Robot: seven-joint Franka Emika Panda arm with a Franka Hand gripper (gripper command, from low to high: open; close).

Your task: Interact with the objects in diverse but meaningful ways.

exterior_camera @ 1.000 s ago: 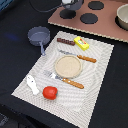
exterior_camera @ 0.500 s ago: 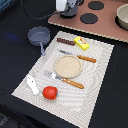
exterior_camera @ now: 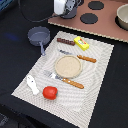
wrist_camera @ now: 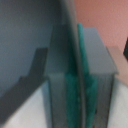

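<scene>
Guessing the risk is a blind grab: the gripper [exterior_camera: 64,7] hangs well beyond the frying pan [exterior_camera: 38,35], far from the tomato [exterior_camera: 49,92] near the plate [exterior_camera: 68,66], and I can't tell if its jaws are open.

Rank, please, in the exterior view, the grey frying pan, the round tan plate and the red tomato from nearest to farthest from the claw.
1. Grey frying pan, just below the claw, off the mat's corner.
2. Round tan plate, mid-mat.
3. Red tomato, at the mat's near edge.
</scene>
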